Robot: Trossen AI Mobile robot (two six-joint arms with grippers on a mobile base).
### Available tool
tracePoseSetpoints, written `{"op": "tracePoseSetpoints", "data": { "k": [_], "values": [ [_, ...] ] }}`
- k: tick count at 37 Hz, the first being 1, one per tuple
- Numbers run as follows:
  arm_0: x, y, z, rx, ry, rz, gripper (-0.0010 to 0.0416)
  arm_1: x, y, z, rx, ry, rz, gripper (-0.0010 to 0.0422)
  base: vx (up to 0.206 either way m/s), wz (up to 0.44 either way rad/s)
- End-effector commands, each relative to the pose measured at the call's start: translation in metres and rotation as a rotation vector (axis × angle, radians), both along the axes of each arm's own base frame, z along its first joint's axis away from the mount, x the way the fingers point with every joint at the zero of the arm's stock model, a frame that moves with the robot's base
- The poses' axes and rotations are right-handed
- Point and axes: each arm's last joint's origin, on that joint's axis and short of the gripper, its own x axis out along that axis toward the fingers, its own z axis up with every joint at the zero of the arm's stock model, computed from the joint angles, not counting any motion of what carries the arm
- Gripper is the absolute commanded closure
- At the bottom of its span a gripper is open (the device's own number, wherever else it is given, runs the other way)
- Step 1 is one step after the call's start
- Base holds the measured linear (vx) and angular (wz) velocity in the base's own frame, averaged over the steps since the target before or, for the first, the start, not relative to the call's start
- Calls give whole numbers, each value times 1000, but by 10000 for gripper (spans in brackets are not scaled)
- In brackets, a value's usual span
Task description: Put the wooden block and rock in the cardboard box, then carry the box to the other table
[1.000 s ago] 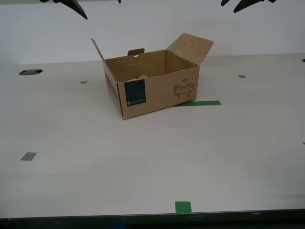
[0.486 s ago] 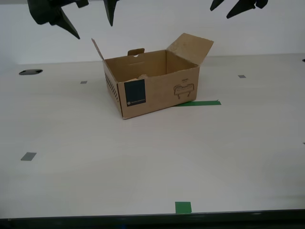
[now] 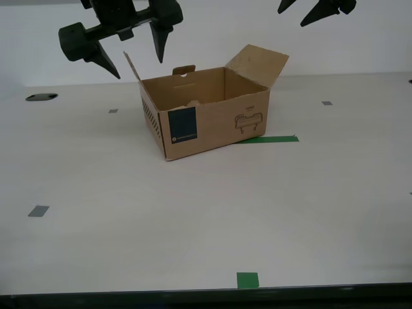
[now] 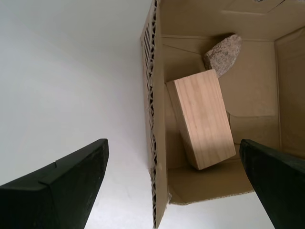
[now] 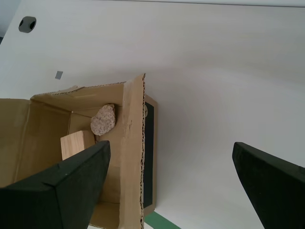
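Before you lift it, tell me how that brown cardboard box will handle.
The brown cardboard box likely flexes: thin corrugated walls, open flaps. The pale wooden block and speckled rock lie loose inside, so they may slide if it tilts.

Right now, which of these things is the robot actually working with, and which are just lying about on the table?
Part of the job: the cardboard box, flaps open; the wooden block and the rock, both already inside it.

Just lying about: the green tape strip by the box; the green tape square; the grey tape squares; the dark hole in the tabletop.
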Motion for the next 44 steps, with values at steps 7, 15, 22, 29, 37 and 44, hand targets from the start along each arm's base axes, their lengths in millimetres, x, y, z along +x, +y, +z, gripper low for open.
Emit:
{"op": "tracePoseSetpoints", "data": {
  "k": [7, 15, 22, 29, 37, 44],
  "values": [
    [-5, 8, -5, 43, 55, 44, 69, 10, -2, -17, 0, 23, 27, 37, 0, 0],
    [-5, 13, -7, 41, 49, 56, 81, 14, -3, -30, -37, 94, 1, 37, 0, 0],
    [-4, 13, -13, 42, 49, 56, 86, 15, -3, -29, -43, 85, 0, 37, 0, 0],
    [1, 17, -31, 42, 77, 60, 78, 15, -3, -29, -40, 85, -5, 37, 0, 0],
    [10, 20, -47, 51, 124, 67, 64, 15, -3, -29, -37, 82, -11, 37, 0, 0],
    [23, 26, -69, 68, 175, 75, 67, 15, -3, -29, -37, 82, -16, 37, 0, 0]
  ]
}}
